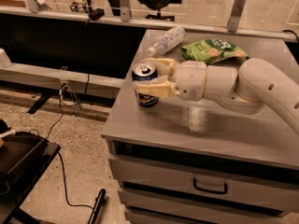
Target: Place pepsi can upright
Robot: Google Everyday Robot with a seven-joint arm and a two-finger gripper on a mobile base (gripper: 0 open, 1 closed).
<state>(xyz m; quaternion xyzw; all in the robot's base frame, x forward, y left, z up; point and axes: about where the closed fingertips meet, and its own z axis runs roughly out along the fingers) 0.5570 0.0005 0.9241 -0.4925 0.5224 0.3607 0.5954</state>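
Camera view shows the pepsi can [144, 71] standing with its long axis vertical, silver top up, near the left edge of the grey surface [219, 132]. The end effector [149, 80] reaches in from the right along the arm and pinches the can from the side, one pale finger behind it and one across its front, so the can sits right at the fingertips and not beside them. The can's base looks level with the surface, though I cannot tell whether it is touching or just above it. Because the can is already upright, the coming move appears to depend on that vertical axis being kept while the fingers let go sideways. A clear plastic bottle [166, 40] lies on its side behind the can, and a green snack bag [212, 50] lies well apart.
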